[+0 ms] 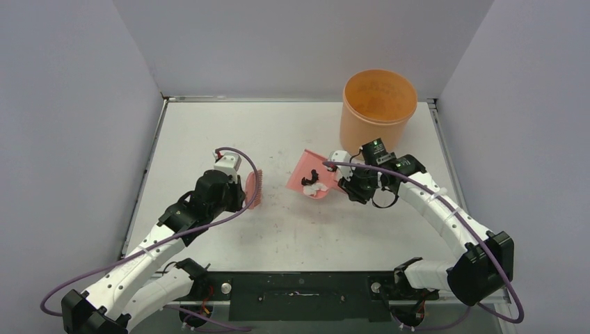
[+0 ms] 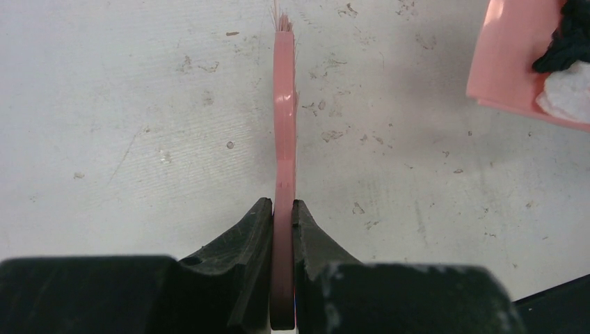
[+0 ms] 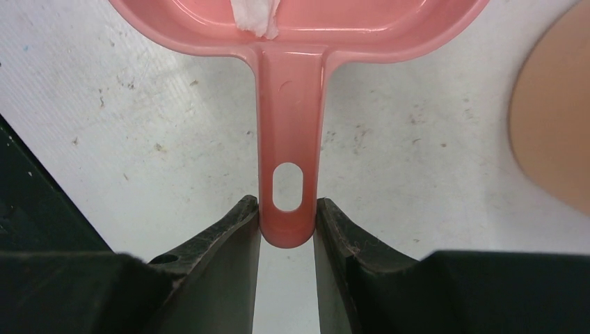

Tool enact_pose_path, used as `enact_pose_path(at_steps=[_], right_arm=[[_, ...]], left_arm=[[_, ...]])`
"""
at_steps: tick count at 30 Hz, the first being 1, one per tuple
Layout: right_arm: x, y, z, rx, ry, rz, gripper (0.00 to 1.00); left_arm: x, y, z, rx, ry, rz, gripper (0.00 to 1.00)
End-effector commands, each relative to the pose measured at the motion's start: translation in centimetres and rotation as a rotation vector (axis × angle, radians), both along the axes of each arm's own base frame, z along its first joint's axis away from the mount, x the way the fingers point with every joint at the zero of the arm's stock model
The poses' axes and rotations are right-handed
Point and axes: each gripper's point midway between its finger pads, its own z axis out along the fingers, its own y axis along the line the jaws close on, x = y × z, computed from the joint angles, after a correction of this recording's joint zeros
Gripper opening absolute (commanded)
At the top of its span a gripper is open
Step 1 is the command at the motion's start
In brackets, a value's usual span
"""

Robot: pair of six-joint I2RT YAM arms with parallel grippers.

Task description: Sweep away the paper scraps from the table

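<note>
My left gripper [image 1: 240, 191] is shut on the pink hand brush [image 1: 254, 188], seen edge-on in the left wrist view [image 2: 284, 125], held over the white table [image 1: 209, 139]. My right gripper [image 1: 342, 182] is shut on the handle [image 3: 287, 174] of the pink dustpan [image 1: 308, 171], which is held up over the middle of the table and looks slightly tilted. Black and white paper scraps [image 1: 313, 186] lie in the dustpan; they also show in the left wrist view [image 2: 567, 62], and a white scrap shows in the right wrist view [image 3: 256, 15]. I see no loose scraps on the table.
An orange bucket [image 1: 378, 111] stands at the back right, close behind my right gripper; its side shows in the right wrist view [image 3: 553, 132]. Grey walls close in the table at the back and sides. The table surface has small scuff marks.
</note>
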Motion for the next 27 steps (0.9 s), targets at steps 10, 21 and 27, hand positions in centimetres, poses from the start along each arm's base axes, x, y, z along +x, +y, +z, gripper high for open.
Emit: enact_pose_path(at_steps=[10, 21, 27], right_arm=[[6.1, 0.7, 10.1, 0.200, -0.135, -0.077, 0.05], [14.6, -9.3, 18.7, 0.446, -0.291, -0.467, 0.05], [16.9, -14.4, 20.6, 0.390, -0.432, -0.675, 0.05]], left_arm=[[0.9, -0.8, 0.9, -0.030, -0.039, -0.017, 0.01], [0.8, -1.2, 0.2, -0.023, -0.002, -0.040, 0.00], [0.7, -1.4, 0.0, -0.025, 0.008, -0.050, 0.00]])
